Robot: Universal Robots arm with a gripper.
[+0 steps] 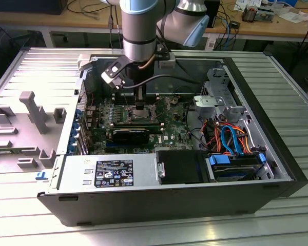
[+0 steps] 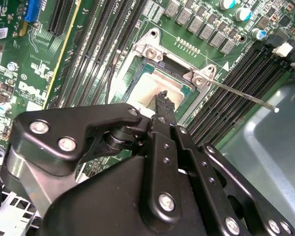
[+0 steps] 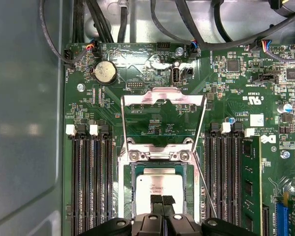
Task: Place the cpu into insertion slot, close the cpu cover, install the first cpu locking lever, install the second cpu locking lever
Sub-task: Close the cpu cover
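Your hand (image 3: 162, 200) low over insertion slot (image 3: 137, 155), fingertips (image 3: 156, 199) pressed together, pinching nothing, tips over edge of cpu (image 3: 160, 186), which lies flat in slot. Beyond slot, cpu cover (image 3: 163, 98) stands open. Thin lever (image 3: 205, 187) slants beside slot; memory slots (image 3: 91, 182) flank it.

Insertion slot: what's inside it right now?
The cpu lies in the insertion slot, silvery top up; the cpu cover stands flipped open. The gripper hides one edge of the cpu, so its seating there cannot be seen.
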